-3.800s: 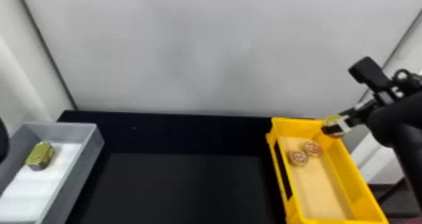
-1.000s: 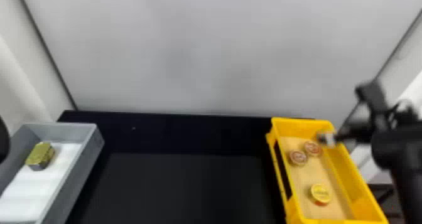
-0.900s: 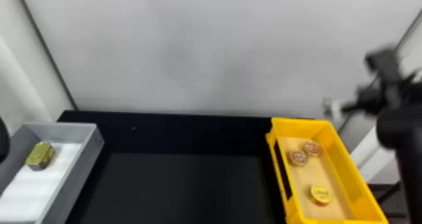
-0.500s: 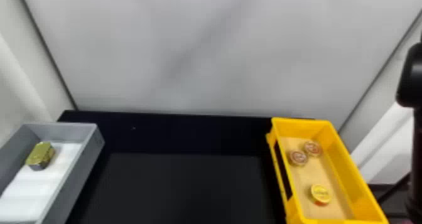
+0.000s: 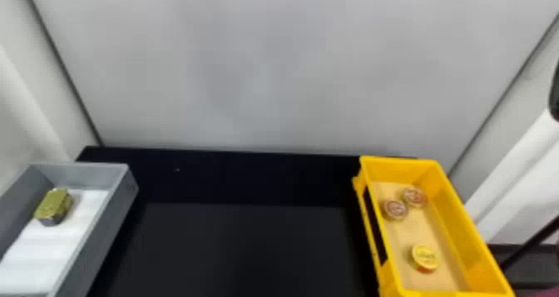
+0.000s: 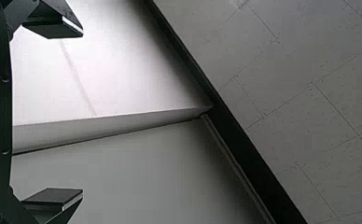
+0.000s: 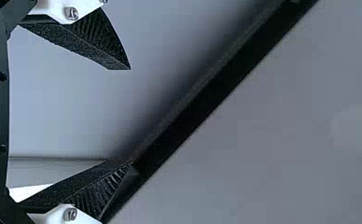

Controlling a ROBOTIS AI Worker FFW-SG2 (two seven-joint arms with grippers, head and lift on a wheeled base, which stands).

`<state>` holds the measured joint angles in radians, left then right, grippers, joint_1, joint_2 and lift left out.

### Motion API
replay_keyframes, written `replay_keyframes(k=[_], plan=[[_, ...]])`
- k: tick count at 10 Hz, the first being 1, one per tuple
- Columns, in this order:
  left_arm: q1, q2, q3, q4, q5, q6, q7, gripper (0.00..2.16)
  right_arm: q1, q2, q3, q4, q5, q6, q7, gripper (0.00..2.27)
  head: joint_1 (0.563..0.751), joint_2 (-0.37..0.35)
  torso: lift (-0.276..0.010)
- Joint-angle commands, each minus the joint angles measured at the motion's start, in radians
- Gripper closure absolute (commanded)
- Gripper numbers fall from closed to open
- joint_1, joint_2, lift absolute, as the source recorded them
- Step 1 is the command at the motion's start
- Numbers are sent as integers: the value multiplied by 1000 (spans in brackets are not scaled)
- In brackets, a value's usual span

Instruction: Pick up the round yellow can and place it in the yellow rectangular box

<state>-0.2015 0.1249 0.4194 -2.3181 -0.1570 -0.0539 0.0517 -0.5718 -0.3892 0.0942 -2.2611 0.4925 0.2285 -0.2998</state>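
In the head view, the round yellow can [image 5: 425,258] lies inside the yellow rectangular box [image 5: 474,242], on its tan floor toward the near end. Two other round cans [image 5: 395,209] sit deeper in the same box. My left gripper [image 6: 82,114] stands open in the left wrist view, nothing between its fingers. In the right wrist view my right gripper [image 7: 130,115] is open and holds nothing. A dark part of the right arm touches the head view's right edge, outside the box.
At the far left is a grey box [image 5: 110,217] with a white lining, a gold-green rectangular tin [image 5: 54,206] inside. A black table [image 5: 249,246] spans between the two boxes. Light panels rise behind and at both sides.
The right gripper has released the yellow can, which now rests in the yellow box. Its arm has drawn away to the right, nearly leaving the head view.
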Motion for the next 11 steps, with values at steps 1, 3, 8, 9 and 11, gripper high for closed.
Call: replay_keyframes(k=[1,3,8,9,11], plan=[[-1,24,7,-17,-7,22,8,79,52,-19,4,-43,12,6,-8,91,694,-78,-3],[-9,47,0,-24,-7,40,16,79,79,-7,-14,-49,12,-8,-18,91,694,-78,-3],[-13,75,-22,-44,-12,94,37,79,79,-11,-25,-72,11,20,4,91,694,-78,-3],[-12,73,-23,-46,-19,98,37,79,79,-11,-28,-74,11,22,5,91,694,-78,-3],[-9,84,-25,-56,-24,117,39,79,90,-10,-34,-78,12,20,4,91,694,-78,-3]])
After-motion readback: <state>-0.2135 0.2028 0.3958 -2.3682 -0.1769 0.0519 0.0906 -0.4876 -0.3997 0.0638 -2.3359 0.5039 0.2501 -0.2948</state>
